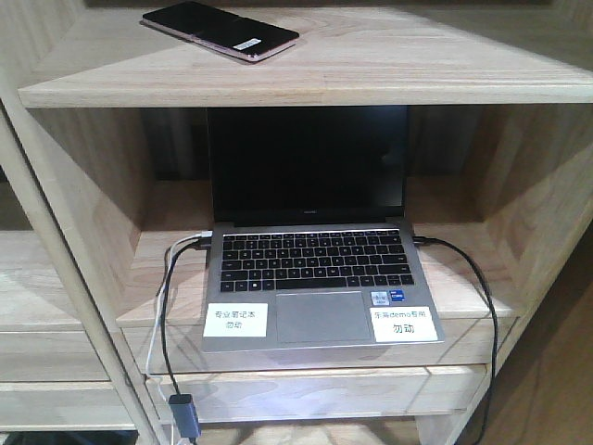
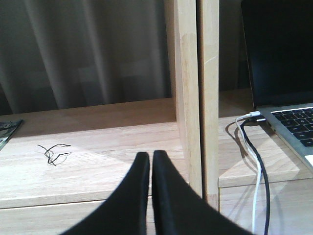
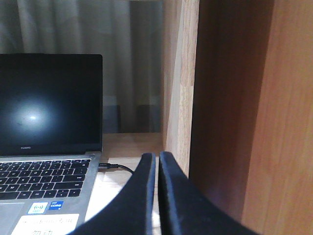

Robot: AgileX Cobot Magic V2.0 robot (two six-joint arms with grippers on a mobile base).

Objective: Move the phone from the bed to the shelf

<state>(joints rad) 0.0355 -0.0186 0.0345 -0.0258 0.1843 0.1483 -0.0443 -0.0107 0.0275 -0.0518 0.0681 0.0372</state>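
Both black grippers, left (image 2: 150, 159) and right (image 3: 157, 159), sit closed and empty; the glossy black smartphone (image 1: 220, 30) (white sticker unreadable) lies on the pale wooden shelf (image 1: 389, 65) above a grey Huawei laptop (image 1: 315, 269).

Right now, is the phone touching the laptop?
Apart. The front view shows the phone lying on the shelf's upper board, with the laptop in the compartment underneath.

You had grey curtains (image 2: 88, 54) upper left behind the unit, wood panel (image 1: 547, 371) lower right, soft light.
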